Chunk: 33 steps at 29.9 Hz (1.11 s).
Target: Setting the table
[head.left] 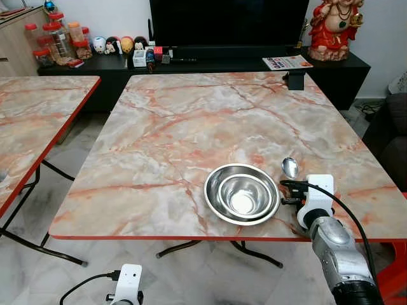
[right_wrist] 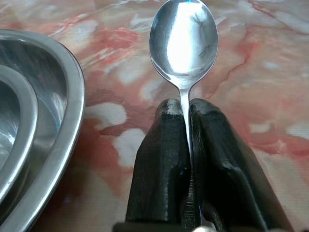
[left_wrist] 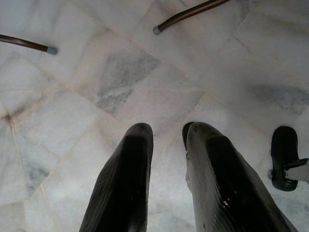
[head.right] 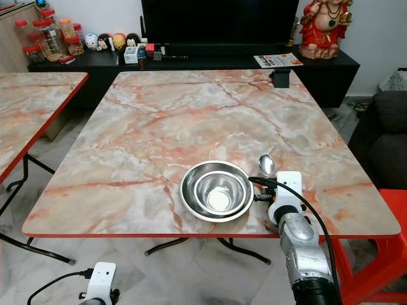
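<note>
A steel spoon (head.left: 290,167) is pinched by its handle in my right gripper (head.left: 291,189), bowl end pointing away over the marble table (head.left: 191,121). In the right wrist view the spoon (right_wrist: 184,41) sticks out between the shut fingers (right_wrist: 161,164). Just left of it sit two nested steel bowls (head.left: 241,193) near the table's front edge. Whether the spoon touches the tabletop I cannot tell. My left gripper (left_wrist: 166,140) hangs low over the floor, its fingers slightly apart with nothing between them.
A second marble table (head.left: 32,121) stands to the left. A black TV cabinet (head.left: 191,63) with jars, figurines and a red statue (head.left: 334,28) lines the far wall. A small black object (head.left: 296,79) sits at the table's far right. A dark sofa (head.left: 391,136) is on the right.
</note>
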Motion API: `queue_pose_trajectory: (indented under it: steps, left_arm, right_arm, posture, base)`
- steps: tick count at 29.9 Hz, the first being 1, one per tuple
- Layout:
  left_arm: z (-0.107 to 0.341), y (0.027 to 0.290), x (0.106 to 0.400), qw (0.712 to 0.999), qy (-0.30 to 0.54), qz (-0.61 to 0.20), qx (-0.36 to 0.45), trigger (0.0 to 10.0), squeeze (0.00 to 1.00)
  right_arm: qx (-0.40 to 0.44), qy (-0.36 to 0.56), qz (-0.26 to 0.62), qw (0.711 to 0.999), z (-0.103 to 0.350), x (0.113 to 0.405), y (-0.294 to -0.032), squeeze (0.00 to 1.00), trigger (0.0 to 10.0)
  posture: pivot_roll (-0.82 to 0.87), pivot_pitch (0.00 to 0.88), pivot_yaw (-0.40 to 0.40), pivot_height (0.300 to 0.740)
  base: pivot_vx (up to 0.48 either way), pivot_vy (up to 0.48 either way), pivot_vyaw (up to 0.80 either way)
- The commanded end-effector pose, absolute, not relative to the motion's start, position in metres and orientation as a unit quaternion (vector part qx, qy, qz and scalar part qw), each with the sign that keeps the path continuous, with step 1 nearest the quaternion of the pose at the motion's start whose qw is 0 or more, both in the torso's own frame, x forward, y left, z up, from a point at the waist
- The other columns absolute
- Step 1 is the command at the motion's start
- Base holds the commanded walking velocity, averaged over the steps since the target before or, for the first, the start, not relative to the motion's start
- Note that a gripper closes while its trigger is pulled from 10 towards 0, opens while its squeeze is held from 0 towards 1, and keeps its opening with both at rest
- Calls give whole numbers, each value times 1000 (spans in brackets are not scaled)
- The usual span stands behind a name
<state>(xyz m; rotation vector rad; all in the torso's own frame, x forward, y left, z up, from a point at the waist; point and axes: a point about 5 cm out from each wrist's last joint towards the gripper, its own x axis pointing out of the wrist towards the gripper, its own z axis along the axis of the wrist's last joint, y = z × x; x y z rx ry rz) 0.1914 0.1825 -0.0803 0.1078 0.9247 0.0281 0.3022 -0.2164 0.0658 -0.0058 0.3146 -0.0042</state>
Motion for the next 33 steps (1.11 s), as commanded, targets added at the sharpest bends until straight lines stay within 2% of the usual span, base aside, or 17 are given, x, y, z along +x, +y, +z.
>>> queue_pose_trajectory:
  steps: [1, 15, 33]
  left_arm:
    - [-82, 184, 188, 890, 454, 15, 49, 10000, 0]
    - [-82, 185, 187, 889, 455, 16, 49, 10000, 0]
    - [-82, 185, 188, 888, 456, 15, 51, 10000, 0]
  right_arm:
    - [-7, 158, -6, 987, 66, 304, -216, 0, 10000]
    - [1, 173, 13, 985, 58, 302, -207, 0, 10000]
    - [4, 196, 2, 980, 50, 302, -209, 0, 10000]
  posture:
    - [-105, 0, 13, 725]
    - [-101, 0, 12, 725]
    - [-99, 0, 13, 725]
  base:
    - [0, 0, 0]
    - [0, 0, 0]
    - [0, 0, 0]
